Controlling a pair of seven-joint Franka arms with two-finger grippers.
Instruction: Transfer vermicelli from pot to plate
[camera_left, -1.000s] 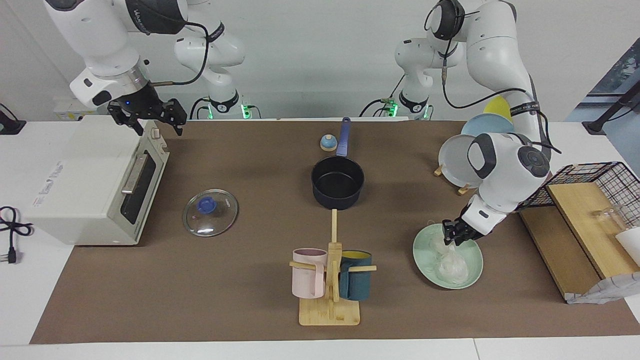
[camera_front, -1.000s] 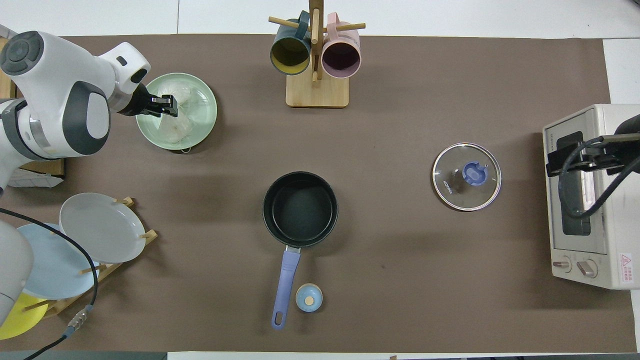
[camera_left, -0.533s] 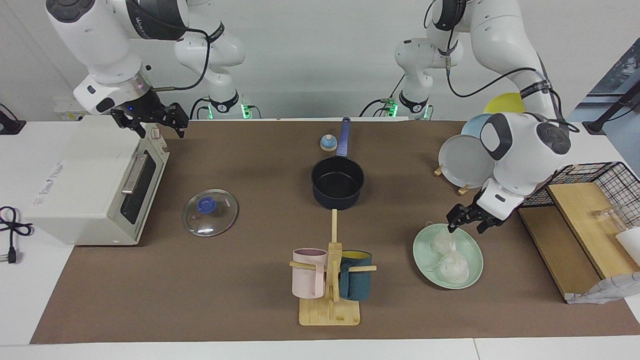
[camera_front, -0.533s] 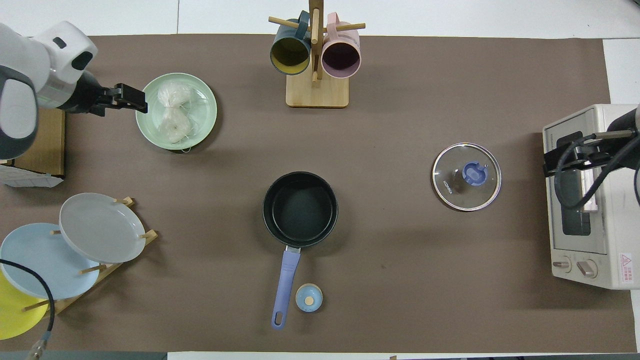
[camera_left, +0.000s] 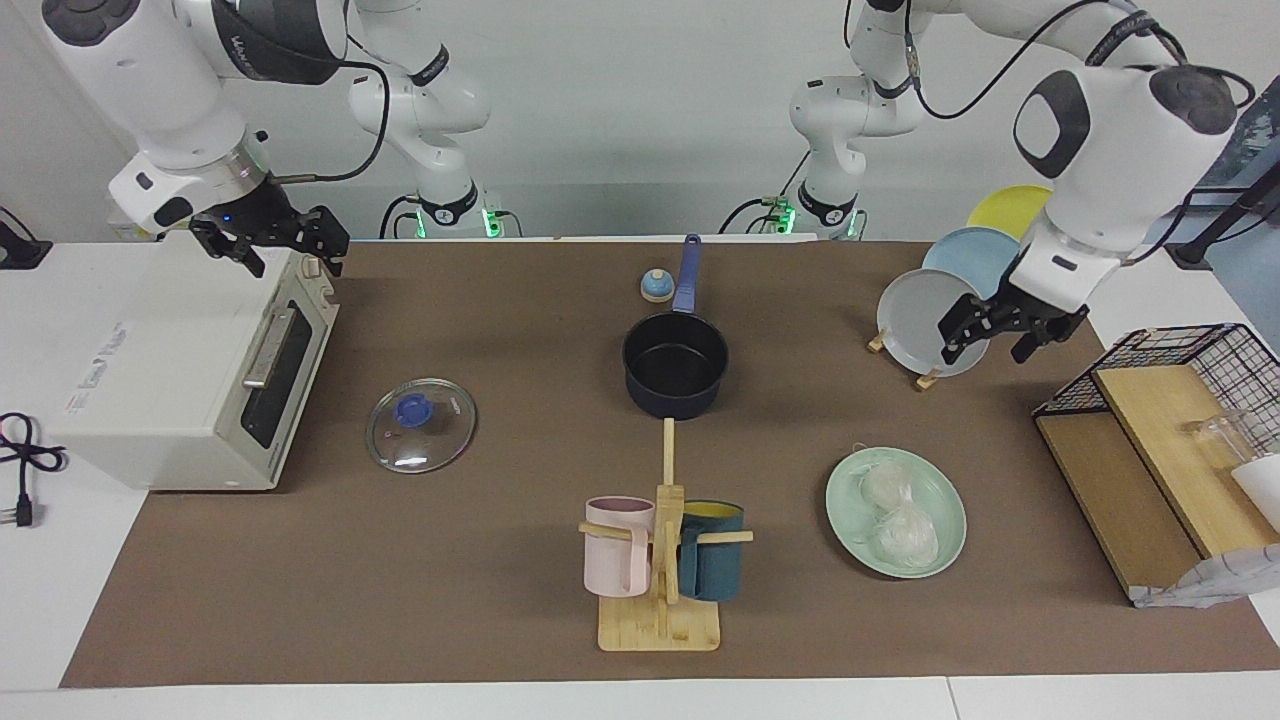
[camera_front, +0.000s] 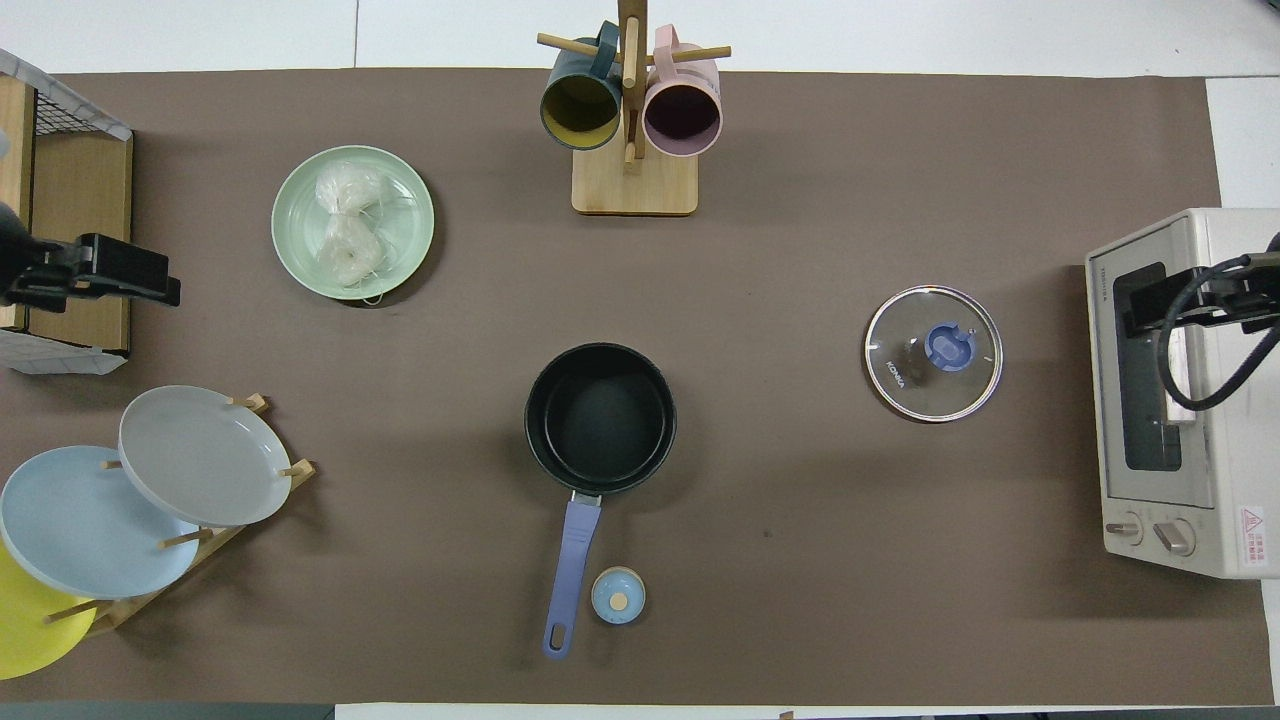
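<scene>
Standing mid-frame on the bench, the pot was empty. At lower right the plate carried the vermicelli. Raised at upper right, the left gripper was open, holding nothing. At upper left the right gripper was open, empty.

Vermicelli glassy, translucent, stringy. Plate smooth, pale mint, slight sheen. Pot matt black inside, handle smooth blue, plastic-looking. Lid clear glass, metal rim, blue knob. Mug rack bare light wood. Table cover matt brown, paper-like. Toaster oven matt off-white casing, dark glass door. Basket black wire.
</scene>
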